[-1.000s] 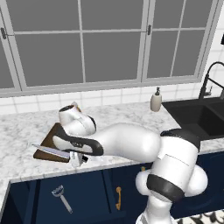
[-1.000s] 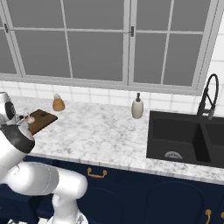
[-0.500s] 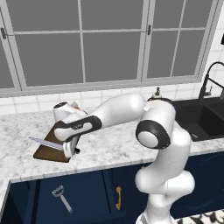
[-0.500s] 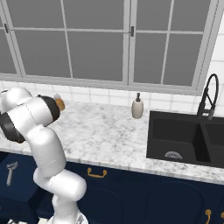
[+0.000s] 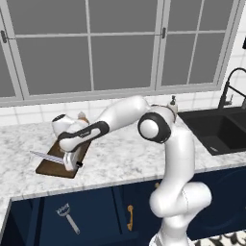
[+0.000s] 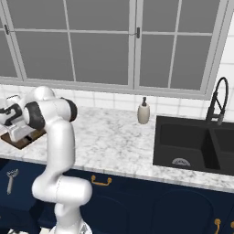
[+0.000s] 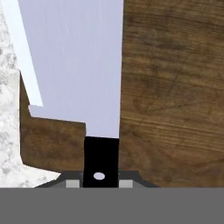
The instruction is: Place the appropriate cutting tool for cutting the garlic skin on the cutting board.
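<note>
— Where's the knife (image 5: pixel 48 156)?
— In the pincer (image 5: pixel 73 164), clamped by its black handle (image 7: pixel 100 162), blade reaching left over the cutting board's (image 5: pixel 60 165) near left corner on the worktop (image 5: pixel 120 158).
— Any readable writing?
— None I can make out.

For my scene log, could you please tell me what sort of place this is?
A simulated home kitchen, most likely: a white marble counter over navy cabinets, a black sink with a black faucet, and a dark brown wooden cutting board.

Base views flank the counter (image 5: pixel 120 158) (hand view hugs cutting board (image 7: pixel 175 87))
</note>
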